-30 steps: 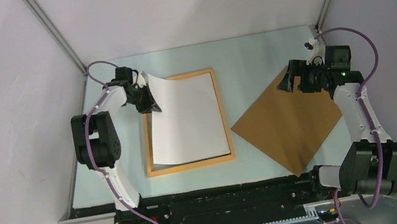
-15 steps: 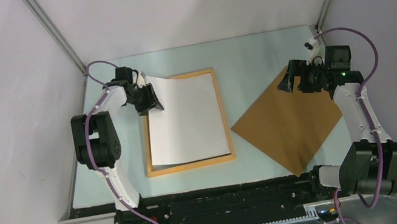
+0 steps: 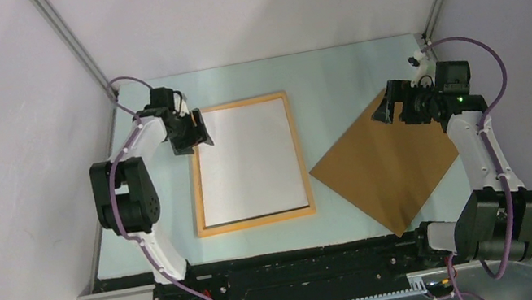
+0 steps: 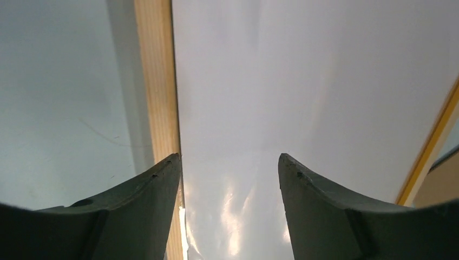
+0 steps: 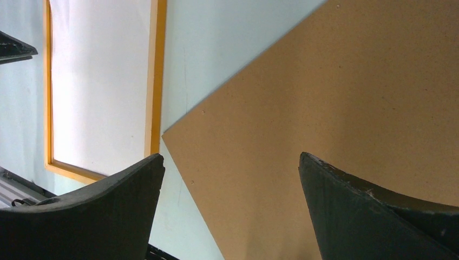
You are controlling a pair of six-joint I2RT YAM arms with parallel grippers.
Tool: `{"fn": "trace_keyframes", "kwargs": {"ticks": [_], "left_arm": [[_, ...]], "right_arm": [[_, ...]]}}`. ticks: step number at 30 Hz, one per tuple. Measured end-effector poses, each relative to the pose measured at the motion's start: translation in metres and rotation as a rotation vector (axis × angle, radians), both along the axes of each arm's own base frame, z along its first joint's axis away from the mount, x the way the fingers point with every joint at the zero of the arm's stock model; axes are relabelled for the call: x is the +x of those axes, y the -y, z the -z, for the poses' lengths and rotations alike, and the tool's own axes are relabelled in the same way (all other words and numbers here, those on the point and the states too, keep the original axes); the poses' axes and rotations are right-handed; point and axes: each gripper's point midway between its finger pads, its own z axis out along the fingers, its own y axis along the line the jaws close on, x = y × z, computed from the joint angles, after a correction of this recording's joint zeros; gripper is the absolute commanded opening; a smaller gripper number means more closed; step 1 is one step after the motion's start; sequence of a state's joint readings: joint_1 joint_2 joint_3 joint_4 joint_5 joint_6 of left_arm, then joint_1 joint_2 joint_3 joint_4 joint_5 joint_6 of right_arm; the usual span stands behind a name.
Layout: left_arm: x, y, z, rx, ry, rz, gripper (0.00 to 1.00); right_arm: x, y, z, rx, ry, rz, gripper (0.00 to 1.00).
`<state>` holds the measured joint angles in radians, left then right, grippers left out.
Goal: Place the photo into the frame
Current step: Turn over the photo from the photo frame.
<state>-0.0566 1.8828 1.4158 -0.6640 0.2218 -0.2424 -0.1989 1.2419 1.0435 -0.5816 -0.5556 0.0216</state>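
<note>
The photo [image 3: 250, 159], a glossy rectangular print showing only a plain white face, lies flat inside the frame [image 3: 256, 221], a thin light-orange wooden rectangle on the pale table [image 3: 332, 72]. From above, all 4 edges of the print look to be within the rails.

The left gripper [image 3: 197, 129] sits low over the frame's far-left corner with its 2 fingers parted and nothing between them. In the wrist view one fingertip [image 4: 162, 168] is over the left rail and the other is over the print.

The main risk is at that corner. If the gripper lifts at a slant or drags sideways, a fingertip could catch the slick sheet and pull its edge onto the rail, or nudge the light frame across the table. Whether the corner under the fingers is fully seated cannot be told.

The right gripper [image 3: 387, 108] hangs wide open and empty above the flat brown square backing board [image 3: 386, 170], which lies just to the right of the frame. Sliding the board in carelessly could shove the frame or ruck the print.
</note>
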Motion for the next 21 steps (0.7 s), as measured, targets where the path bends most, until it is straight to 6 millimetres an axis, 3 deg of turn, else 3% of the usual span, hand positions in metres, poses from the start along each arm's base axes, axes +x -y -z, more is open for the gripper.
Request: {"fn": "trace_keyframes", "kwargs": {"ticks": [4, 13, 18, 21], "left_arm": [[-0.002, -0.01, -0.012, 0.052, 0.035, -0.018, 0.81], [0.0, -0.018, -0.041, 0.095, 0.12, -0.027, 0.87], [-0.004, -0.007, -0.039, 0.076, 0.116, 0.003, 0.88], [-0.01, 0.013, -0.037, 0.059, 0.112, 0.059, 0.88]], "right_arm": [[0.0, 0.002, 0.001, -0.008, -0.002, 0.008, 0.99], [0.0, 0.009, 0.004, -0.061, 0.011, 0.01, 0.99], [-0.007, 0.014, 0.013, -0.098, 0.006, 0.021, 1.0], [-0.01, 0.017, 0.016, -0.122, 0.006, 0.03, 0.99]]}}
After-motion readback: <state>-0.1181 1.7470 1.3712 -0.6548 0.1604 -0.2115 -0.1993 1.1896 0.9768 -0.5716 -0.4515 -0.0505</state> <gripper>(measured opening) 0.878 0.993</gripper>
